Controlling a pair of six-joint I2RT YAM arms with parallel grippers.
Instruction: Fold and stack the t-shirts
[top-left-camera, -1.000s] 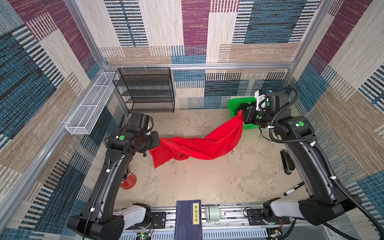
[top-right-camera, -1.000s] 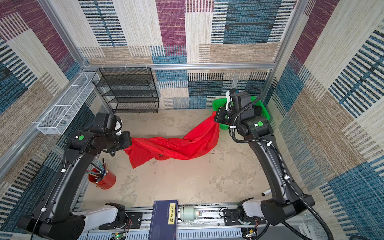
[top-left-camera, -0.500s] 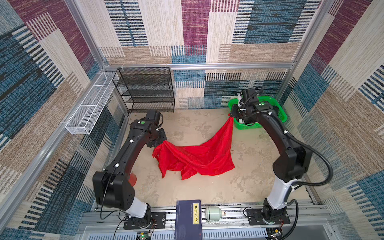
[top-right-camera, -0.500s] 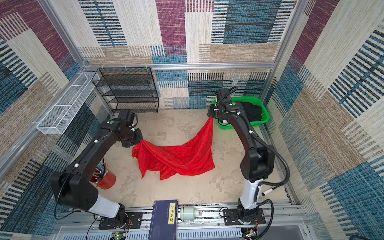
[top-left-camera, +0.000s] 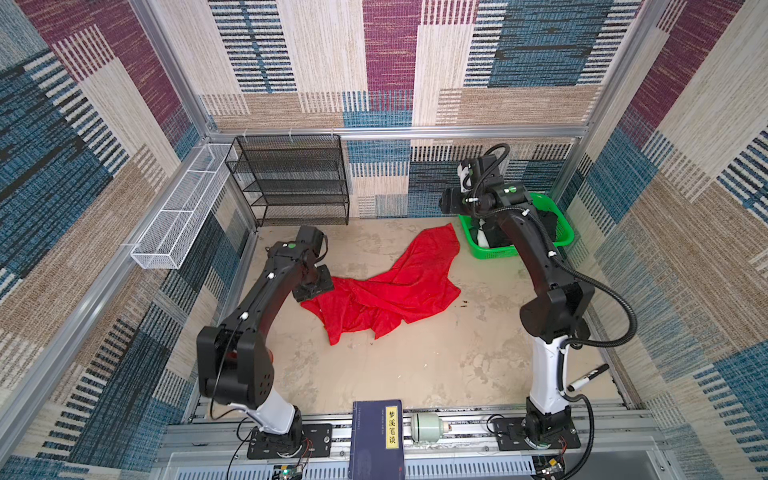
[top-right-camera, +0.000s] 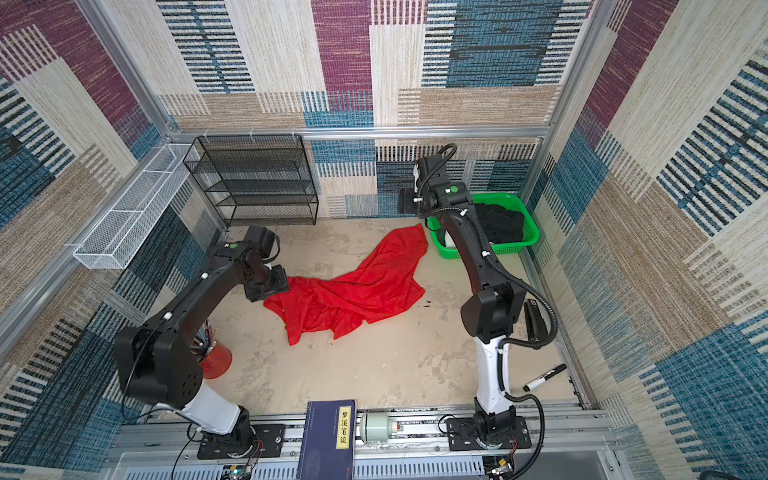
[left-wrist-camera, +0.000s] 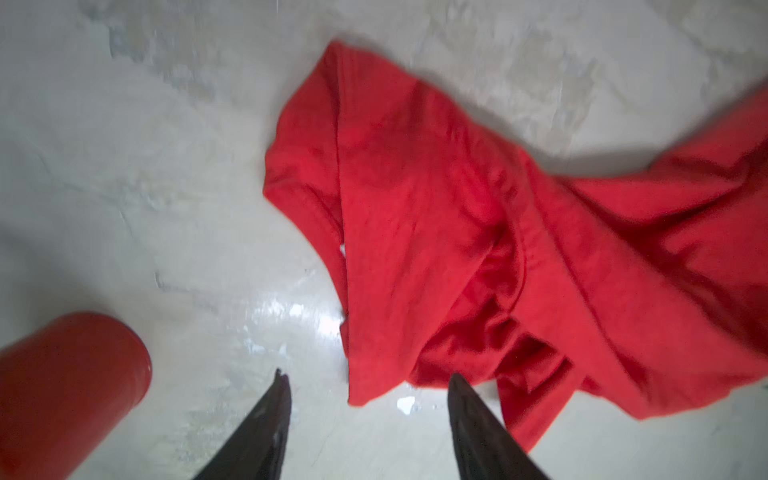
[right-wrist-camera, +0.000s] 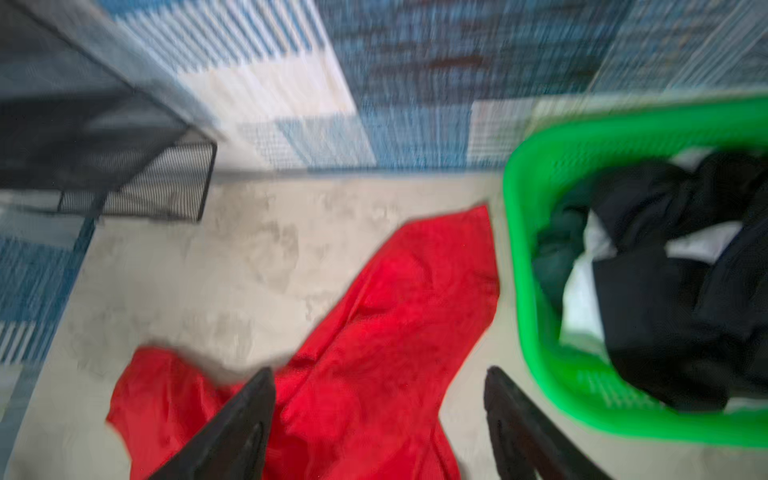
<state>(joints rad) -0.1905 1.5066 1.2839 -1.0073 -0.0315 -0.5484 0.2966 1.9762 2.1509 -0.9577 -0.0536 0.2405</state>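
Observation:
The red t-shirt (top-left-camera: 395, 291) (top-right-camera: 357, 286) lies crumpled and loose on the table, stretched from the left middle toward the green basket. My left gripper (top-left-camera: 313, 286) (left-wrist-camera: 368, 376) hangs low at its left end. It is open, and only a corner of red cloth (left-wrist-camera: 457, 249) lies below the gap. My right gripper (top-left-camera: 451, 203) (right-wrist-camera: 380, 370) hovers open above the shirt's far right end (right-wrist-camera: 374, 332), holding nothing. Black t-shirts (top-right-camera: 498, 224) (right-wrist-camera: 665, 291) with some white are piled in the basket.
The green basket (top-left-camera: 561, 241) (right-wrist-camera: 523, 208) stands at the back right. A black wire shelf (top-left-camera: 299, 183) and a white wire basket (top-left-camera: 178, 220) line the back left. A red cup (top-right-camera: 216, 361) (left-wrist-camera: 62, 395) stands near the left arm. A marker (top-left-camera: 588, 378) and a blue book (top-left-camera: 376, 440) lie at the front.
Both grippers have opened and let go of the red t-shirt. Its raised right corner has dropped, and the shirt now lies on the table.

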